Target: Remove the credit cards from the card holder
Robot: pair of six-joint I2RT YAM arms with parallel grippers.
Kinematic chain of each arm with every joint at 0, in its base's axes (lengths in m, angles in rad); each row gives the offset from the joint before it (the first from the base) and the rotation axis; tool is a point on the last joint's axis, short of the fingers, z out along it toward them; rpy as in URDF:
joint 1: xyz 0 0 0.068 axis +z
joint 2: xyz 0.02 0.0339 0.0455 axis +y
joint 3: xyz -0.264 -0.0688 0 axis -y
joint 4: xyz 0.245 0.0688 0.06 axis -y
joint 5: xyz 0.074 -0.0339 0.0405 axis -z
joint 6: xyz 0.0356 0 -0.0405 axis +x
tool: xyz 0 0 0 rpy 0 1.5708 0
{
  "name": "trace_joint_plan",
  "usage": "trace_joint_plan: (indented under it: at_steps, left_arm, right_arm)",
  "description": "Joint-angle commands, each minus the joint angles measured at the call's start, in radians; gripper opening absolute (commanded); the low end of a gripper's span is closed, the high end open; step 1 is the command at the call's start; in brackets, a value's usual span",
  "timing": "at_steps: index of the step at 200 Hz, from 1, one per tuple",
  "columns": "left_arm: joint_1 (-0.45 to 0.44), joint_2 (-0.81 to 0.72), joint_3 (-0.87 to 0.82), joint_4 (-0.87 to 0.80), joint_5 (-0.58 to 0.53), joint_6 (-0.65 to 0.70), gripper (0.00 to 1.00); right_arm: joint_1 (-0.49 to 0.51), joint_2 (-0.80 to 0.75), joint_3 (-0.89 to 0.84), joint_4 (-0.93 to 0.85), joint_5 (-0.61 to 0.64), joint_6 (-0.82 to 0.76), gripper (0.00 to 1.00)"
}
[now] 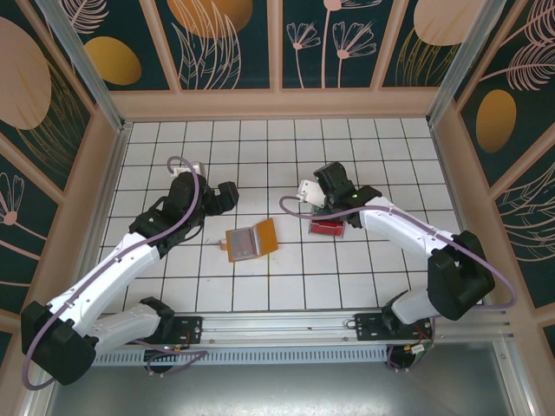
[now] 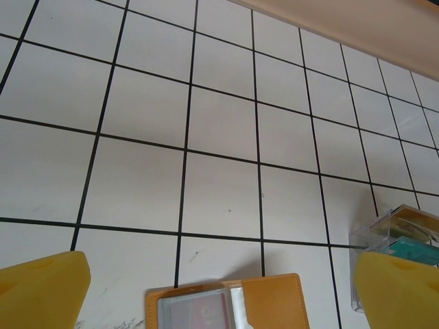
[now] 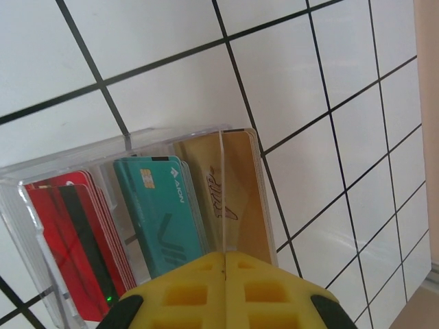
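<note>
Orange-brown card holder: lying open and flat at mid-frame in the top view, with a card showing in its pocket.
Snag: the wallet looks light and loose, so I reckon a one-armed tug could drag or flip the whole thing, or pinch the lining along with the card.
Left gripper: jaws wide apart and empty, just up-left of the holder. In the wrist view the holder sits at the bottom edge between the yellow fingertips.
Right gripper: pinched tight, nothing visibly held, over the clear card tray to the holder's right.
</note>
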Motion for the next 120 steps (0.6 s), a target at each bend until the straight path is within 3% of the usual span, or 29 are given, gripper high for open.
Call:
trace_joint_plan:
  at_steps: [1,69,84,120]
  left_arm:
    - [-0.001,-0.018,-0.013,-0.003,-0.023,0.020,0.98]
    - [-0.001,-0.027,-0.023,-0.003,-0.022,0.020,0.99]
    - [-0.001,-0.031,-0.023,-0.003,-0.021,0.021,0.98]
    - [-0.001,-0.035,-0.023,-0.003,-0.020,0.022,0.98]
  right_arm:
    - [-0.011,0.012,-0.024,0.038,0.020,-0.037,0.00]
    - [-0.027,0.037,-0.053,0.076,0.014,-0.027,0.00]
    - [-0.027,0.042,-0.053,0.090,0.024,-0.018,0.27]
    - [-0.044,0.074,-0.051,0.162,0.073,0.021,0.28]
